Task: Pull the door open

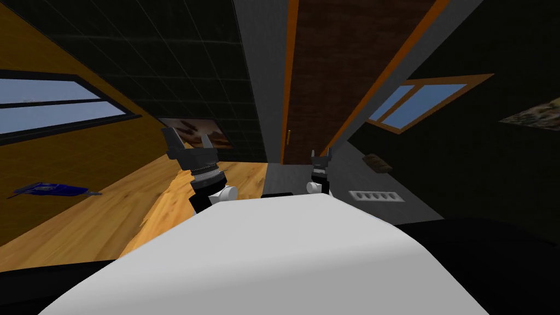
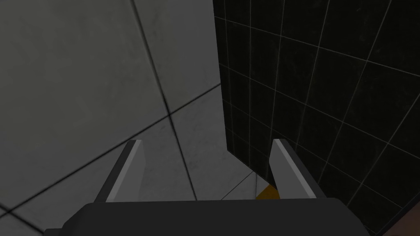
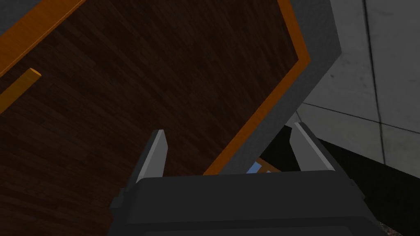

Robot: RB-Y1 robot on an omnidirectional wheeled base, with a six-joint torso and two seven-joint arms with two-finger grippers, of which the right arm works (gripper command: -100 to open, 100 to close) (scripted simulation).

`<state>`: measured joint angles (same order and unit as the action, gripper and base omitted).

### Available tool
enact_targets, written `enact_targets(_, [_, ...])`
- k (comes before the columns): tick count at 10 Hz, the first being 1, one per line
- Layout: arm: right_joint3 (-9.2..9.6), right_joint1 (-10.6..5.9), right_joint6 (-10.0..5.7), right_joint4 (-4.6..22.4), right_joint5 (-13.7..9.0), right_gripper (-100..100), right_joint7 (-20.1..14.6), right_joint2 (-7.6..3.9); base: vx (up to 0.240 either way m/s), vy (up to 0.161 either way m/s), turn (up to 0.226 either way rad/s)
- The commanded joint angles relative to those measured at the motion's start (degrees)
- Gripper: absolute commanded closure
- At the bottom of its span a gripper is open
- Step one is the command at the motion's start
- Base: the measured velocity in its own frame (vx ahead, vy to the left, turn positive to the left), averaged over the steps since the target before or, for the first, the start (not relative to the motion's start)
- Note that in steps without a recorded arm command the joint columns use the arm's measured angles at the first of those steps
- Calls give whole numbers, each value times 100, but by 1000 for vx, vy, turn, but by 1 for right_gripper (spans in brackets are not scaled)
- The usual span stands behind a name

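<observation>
Right tool (image 3: 229, 130) wide, empty, facing the door (image 3: 123, 119); handle (image 3: 18, 92) well aside. Likely fault: closing short of it, gripping nothing. Left tool (image 2: 207, 141) wide, idle.

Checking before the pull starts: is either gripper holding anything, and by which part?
Nothing is held: left gripper and right gripper are open, off the door handle.

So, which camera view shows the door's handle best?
The right wrist view: the orange handle is a clear bar on the dark brown door, apart from the open right gripper. The head view shows it as a tiny sliver. The left wrist view faces a black tiled wall.
</observation>
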<state>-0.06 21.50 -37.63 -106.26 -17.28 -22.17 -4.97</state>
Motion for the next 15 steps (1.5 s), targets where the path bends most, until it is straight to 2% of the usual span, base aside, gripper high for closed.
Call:
enact_targets(1, [14, -37, -77, 227, -176, -100, -206, -38, 94, -23, 176])
enact_targets(15, [169, -635, -638, 2401, -1664, -100, -1800, -222, 100, -22, 166])
